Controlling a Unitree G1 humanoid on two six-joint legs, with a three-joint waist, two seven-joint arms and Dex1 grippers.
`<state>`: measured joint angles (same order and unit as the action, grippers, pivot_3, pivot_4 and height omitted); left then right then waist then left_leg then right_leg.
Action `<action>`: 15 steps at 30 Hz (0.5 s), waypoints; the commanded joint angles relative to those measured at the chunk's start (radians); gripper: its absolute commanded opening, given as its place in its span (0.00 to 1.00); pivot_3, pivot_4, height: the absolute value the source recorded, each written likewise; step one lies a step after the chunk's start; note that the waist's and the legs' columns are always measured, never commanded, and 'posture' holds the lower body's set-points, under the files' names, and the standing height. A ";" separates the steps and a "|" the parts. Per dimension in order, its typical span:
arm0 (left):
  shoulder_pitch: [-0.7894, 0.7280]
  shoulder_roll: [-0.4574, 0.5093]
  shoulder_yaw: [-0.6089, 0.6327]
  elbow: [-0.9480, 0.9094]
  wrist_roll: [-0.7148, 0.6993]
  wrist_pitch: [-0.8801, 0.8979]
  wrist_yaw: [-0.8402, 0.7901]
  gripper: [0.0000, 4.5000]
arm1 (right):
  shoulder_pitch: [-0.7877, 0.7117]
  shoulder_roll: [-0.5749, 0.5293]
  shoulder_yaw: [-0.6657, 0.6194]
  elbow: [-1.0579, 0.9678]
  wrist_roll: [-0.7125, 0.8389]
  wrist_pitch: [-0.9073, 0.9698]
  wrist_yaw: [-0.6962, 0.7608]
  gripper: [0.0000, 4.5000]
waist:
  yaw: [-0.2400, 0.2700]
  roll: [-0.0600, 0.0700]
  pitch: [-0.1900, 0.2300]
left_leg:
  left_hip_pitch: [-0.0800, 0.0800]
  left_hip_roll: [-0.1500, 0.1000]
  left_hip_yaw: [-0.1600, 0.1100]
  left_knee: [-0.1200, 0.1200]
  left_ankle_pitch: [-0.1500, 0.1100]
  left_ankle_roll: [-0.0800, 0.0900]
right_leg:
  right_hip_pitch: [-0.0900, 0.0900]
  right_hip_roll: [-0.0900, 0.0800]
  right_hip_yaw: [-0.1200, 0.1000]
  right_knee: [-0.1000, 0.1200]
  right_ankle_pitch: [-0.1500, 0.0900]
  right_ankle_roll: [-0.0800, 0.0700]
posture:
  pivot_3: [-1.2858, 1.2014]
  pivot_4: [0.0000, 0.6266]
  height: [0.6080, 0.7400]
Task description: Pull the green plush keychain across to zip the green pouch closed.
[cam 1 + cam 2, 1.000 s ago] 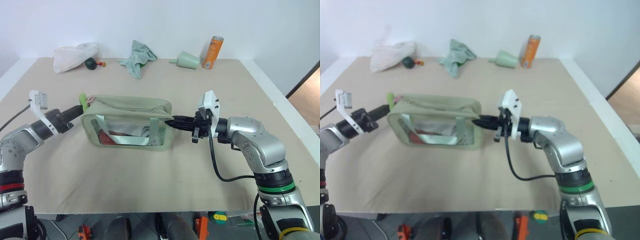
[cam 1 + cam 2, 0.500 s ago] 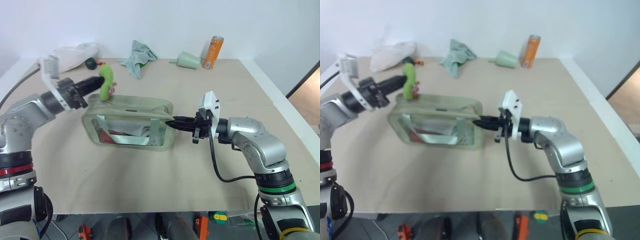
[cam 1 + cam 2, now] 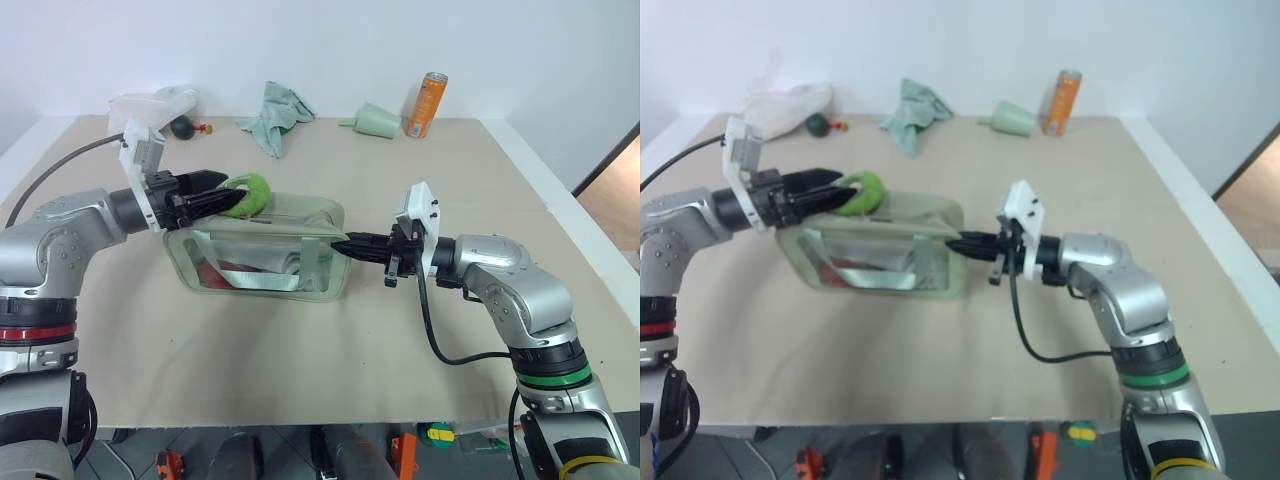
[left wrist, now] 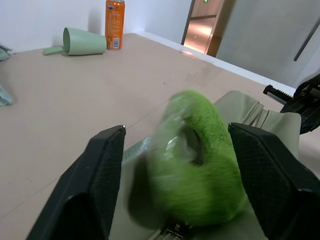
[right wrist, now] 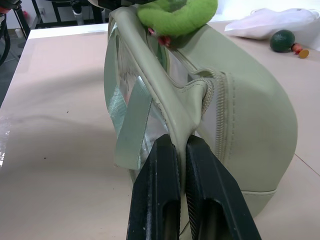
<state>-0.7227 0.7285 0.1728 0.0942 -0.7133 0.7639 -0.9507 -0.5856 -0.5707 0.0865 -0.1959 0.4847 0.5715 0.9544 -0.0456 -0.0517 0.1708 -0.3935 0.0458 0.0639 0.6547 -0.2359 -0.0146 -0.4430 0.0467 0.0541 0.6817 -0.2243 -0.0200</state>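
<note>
The green pouch stands upright at the middle of the table, its clear panel facing me. The green plush keychain rests on the pouch's top edge near its left end, and looks blurred in the left wrist view. My left gripper points right along the pouch top and is open, one finger on each side of the plush. My right gripper is shut on the fabric edge at the pouch's right end, its fingers pinching the seam beside the zipper.
Along the table's far edge stand an orange can, a pale green cone cup on its side, a teal rag, a white bag and a small dark green ball. Bare tabletop surrounds the pouch.
My left gripper swung up and to the right from the pouch's left end, carrying the plush over the pouch top, then opened. The right gripper kept still on the pouch's end.
</note>
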 commanded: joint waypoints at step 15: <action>0.431 0.181 0.255 -0.096 -0.067 0.002 -0.133 0.72 | -0.014 -0.004 -0.002 -0.016 0.001 -0.010 0.012 0.00 | -0.002 0.000 0.000 | 0.000 0.001 0.000 -0.001 0.000 0.000 | -0.001 -0.001 0.000 0.000 -0.001 0.000 | 0.52 0.24 1.00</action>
<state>-0.3301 0.8742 0.4372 0.0675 -0.8114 0.7932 -1.0445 -0.5870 -0.5711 0.0900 -0.1921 0.4842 0.5687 0.9594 -0.0477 -0.0519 0.1708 -0.3933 0.0466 0.0643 0.6538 -0.2361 -0.0148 -0.4438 0.0459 0.0537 0.6817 -0.2252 -0.0206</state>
